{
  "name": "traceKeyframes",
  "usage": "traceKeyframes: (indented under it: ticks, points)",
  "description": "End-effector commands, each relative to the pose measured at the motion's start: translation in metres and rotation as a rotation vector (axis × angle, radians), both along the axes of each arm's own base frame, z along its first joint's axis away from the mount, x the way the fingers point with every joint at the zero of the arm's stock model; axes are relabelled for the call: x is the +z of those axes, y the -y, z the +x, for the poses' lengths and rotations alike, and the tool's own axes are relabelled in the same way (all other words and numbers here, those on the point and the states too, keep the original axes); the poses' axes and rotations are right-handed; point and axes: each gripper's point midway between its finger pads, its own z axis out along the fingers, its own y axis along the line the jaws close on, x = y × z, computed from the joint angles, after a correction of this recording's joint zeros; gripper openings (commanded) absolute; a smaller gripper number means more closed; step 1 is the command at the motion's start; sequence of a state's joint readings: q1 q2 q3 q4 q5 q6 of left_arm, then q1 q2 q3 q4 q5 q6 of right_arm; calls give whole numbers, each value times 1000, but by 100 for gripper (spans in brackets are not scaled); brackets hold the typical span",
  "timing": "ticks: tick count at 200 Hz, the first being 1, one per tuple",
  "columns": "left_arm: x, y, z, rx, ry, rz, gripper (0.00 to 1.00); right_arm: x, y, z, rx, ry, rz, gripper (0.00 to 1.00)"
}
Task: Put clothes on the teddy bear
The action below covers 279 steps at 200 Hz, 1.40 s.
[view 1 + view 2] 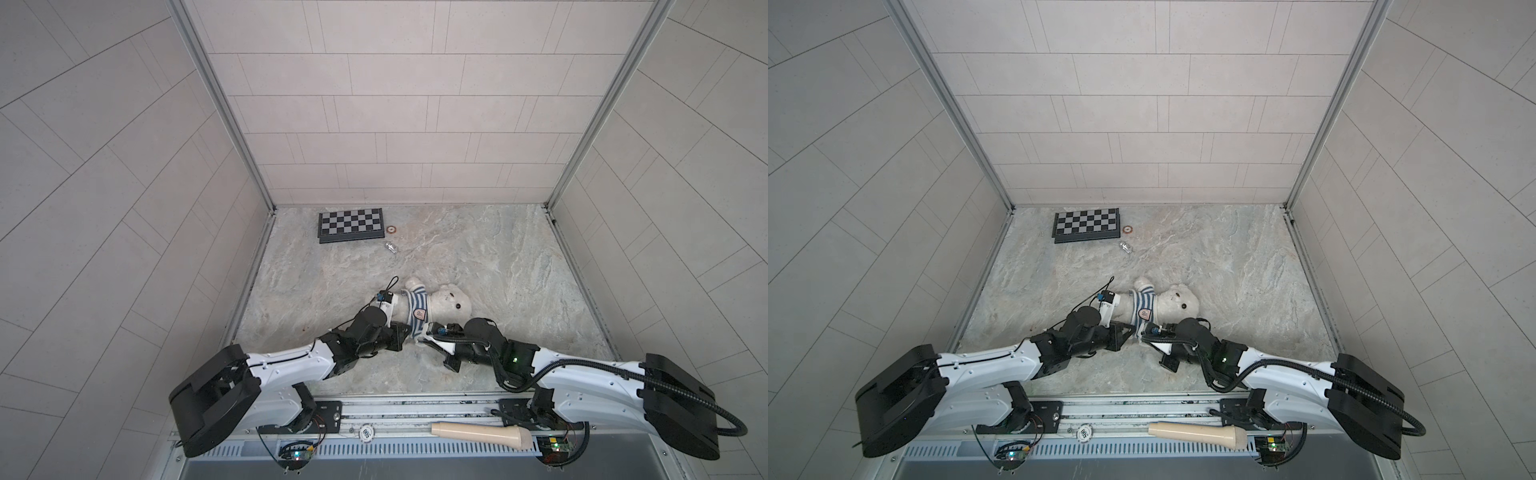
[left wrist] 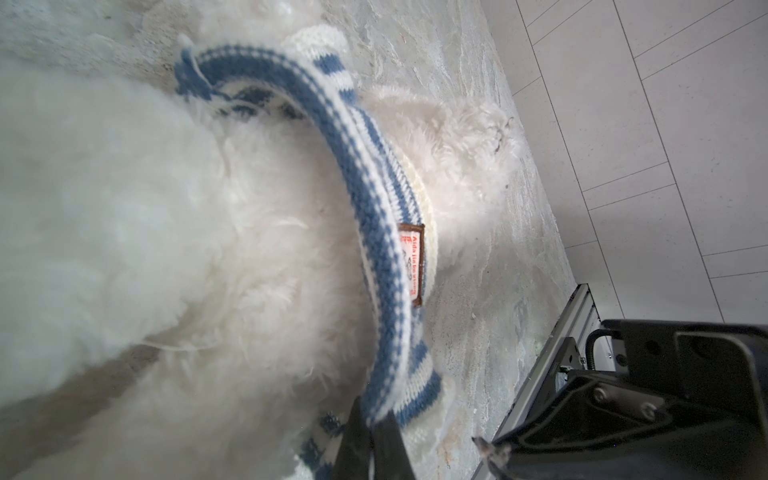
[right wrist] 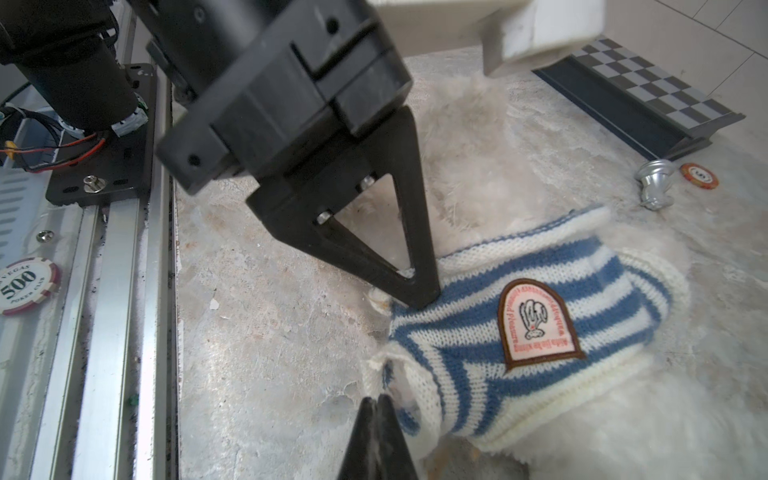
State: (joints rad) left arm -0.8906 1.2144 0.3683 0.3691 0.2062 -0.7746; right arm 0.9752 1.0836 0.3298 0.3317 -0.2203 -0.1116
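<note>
Fur and striped knit fill the space just ahead of the two pincers. The teddy bear [image 1: 446, 303] lies face up on the marbled desk [image 1: 519, 266]. Its head is on the right pincer's side and its legs are on the left pincer's side. A blue-and-white sweater [image 3: 478, 345] is bunched around its chest, with a shield-shaped patch [image 3: 538, 322] facing up. Past the hem, toward the legs, the belly is bare white fur.

The left pincer [image 2: 371, 419] is closed narrow on the sweater's hem. In the left wrist view the striped band runs down between its dark fingers. In the right wrist view its tips press into the knit at the edge of the bear's body.

The right pincer [image 3: 377, 405] is also closed. Its tips meet at the sweater's white edge, near the left pincer. I cannot tell whether any knit is caught between them.

Well beyond both pincers, by the far wall, a chessboard [image 1: 351, 224] lies flat. A poker chip [image 1: 391, 229] sits just beside it, and a small silver piece [image 1: 390, 246] lies on its side nearby, between the board and the bear.
</note>
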Motion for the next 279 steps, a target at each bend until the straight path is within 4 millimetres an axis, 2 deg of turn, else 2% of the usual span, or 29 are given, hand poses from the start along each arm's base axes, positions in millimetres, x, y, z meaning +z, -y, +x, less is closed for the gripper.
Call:
traceKeyframes:
  ticks: [1,33,66,96,163,214,252,279]
  points:
    - [19,5,4,5,22,-46,0,-2,-3,3,15,55,0,0]
    - [25,0,9,22,32,-51,0,-12,-7,-3,67,59,-21,0]
    - [36,2,8,17,41,-86,0,1,-11,-4,92,111,37,0]
    - [44,2,8,21,52,-114,0,3,-12,-4,109,157,30,0]
    - [64,13,2,-15,66,-159,0,9,5,0,64,281,17,1]
    - [67,19,1,-39,65,-169,0,6,6,10,37,350,-18,0]
    - [64,19,-1,-48,59,-166,0,19,10,15,-16,407,1,0]
    - [59,20,-1,-45,48,-165,0,20,14,15,-38,410,-7,0]
